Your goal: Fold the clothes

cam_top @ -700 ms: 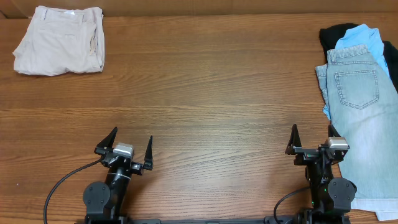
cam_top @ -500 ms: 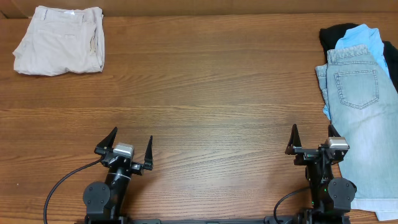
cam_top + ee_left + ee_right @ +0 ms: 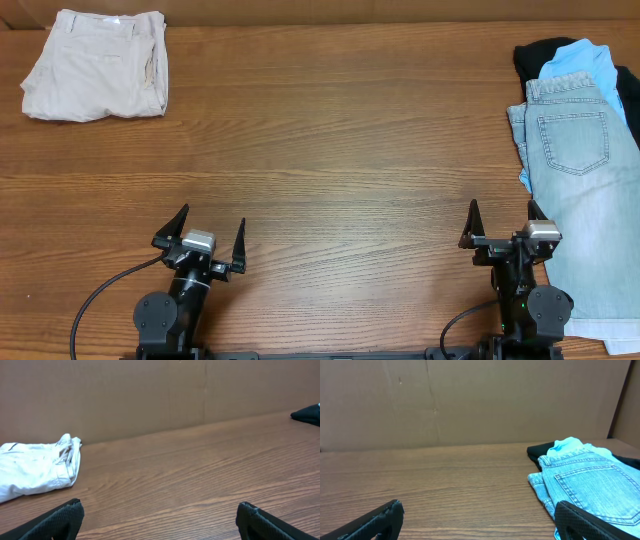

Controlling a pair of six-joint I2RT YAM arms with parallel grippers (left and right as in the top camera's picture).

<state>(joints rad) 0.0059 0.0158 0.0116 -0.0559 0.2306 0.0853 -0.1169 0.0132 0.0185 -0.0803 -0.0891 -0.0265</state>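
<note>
Light-wash denim shorts (image 3: 585, 190) lie flat at the right edge of the table, back pocket up, on top of a sky-blue shirt (image 3: 578, 58) and a black garment (image 3: 532, 55). The pile also shows in the right wrist view (image 3: 590, 482). Folded beige shorts (image 3: 98, 78) lie at the far left corner and show in the left wrist view (image 3: 35, 467). My left gripper (image 3: 200, 232) is open and empty near the front edge. My right gripper (image 3: 503, 222) is open and empty, just left of the denim shorts' lower part.
The wooden table (image 3: 330, 150) stretches between the two piles. A brown cardboard wall (image 3: 150, 395) stands behind the table's far edge. A black cable (image 3: 100, 295) runs from the left arm base.
</note>
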